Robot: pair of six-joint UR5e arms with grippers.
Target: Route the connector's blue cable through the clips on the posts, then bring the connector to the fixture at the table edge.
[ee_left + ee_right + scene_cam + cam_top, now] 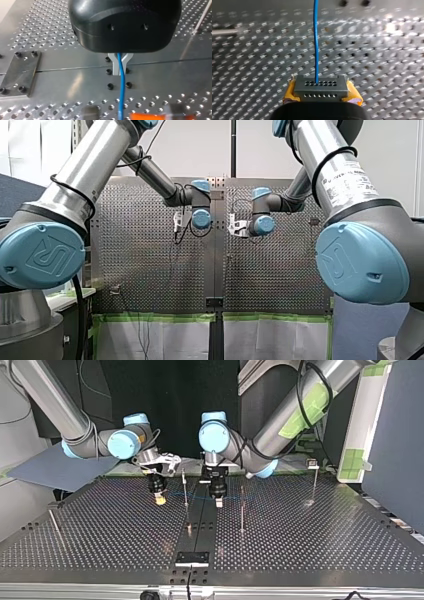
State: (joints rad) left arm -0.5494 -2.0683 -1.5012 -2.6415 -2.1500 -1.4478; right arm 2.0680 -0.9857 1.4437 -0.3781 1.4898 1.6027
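right claw (322, 98) grips connector (321, 86), blue cable (316, 45) ahead

In the top view's middle, a thin upright metal post (185, 489) and the blue cable (196, 495) bar your way; a second slim post (242, 517) stands nearer right; the perforated metal table (110, 535) lies open at near left

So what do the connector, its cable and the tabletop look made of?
The connector looks like plastic: dark grey, matte, moulded pin holes. The blue cable has a smooth, glossy jacket, probably plastic insulation. The table is bright, reflective perforated metal, perhaps aluminium.
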